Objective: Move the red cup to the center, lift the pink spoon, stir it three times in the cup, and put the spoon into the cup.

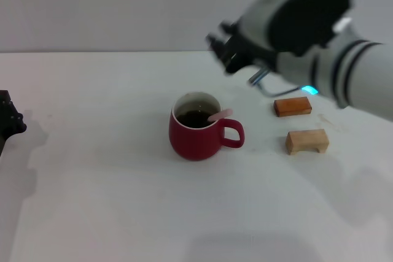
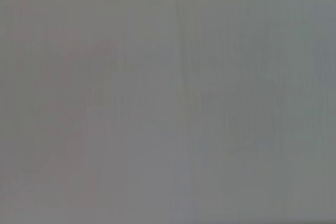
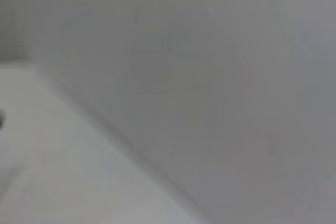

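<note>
Red cup [image 1: 195,134] stood near the middle of the worktop [image 1: 104,200], with the pink spoon [image 1: 219,115] inside, leaning on the rim above the handle. Right gripper [image 1: 222,48] hovered above, toward the far edge; whether its fingers were released I cannot tell. Left gripper [image 1: 8,121] rested at the left edge.

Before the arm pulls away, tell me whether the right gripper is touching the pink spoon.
Apart. The head view shows the right gripper raised above and behind the red cup, with bare table between it and the pink spoon, which leans on the cup's rim.
</note>
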`<state>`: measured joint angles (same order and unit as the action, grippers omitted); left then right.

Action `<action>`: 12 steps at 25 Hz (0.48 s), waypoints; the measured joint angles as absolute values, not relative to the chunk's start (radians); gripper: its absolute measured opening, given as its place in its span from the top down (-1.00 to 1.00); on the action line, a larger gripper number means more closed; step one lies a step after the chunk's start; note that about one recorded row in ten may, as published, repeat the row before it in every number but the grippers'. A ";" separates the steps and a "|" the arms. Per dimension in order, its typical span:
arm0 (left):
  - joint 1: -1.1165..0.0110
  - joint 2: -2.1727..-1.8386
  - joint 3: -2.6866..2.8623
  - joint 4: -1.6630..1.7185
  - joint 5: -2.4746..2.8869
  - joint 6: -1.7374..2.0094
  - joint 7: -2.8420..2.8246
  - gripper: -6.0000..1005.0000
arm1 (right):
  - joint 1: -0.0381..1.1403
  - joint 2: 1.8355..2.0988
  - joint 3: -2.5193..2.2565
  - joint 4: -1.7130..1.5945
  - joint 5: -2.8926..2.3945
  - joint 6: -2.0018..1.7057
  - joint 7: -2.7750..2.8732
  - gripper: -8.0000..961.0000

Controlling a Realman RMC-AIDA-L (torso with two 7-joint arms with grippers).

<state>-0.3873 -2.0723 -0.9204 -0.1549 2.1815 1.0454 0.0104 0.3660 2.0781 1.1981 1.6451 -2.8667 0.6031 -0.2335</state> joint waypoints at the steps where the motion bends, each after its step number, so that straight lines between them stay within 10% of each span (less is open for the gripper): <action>1: -0.386 -2.072 -0.920 -0.155 2.181 1.047 0.010 0.99 | 0.331 2.078 1.196 1.658 -2.887 0.547 -0.234 0.49; 12: -0.374 -2.070 -0.927 -0.160 2.176 1.051 0.008 0.99 | 0.040 2.078 1.176 1.522 -2.918 -0.254 -0.308 0.48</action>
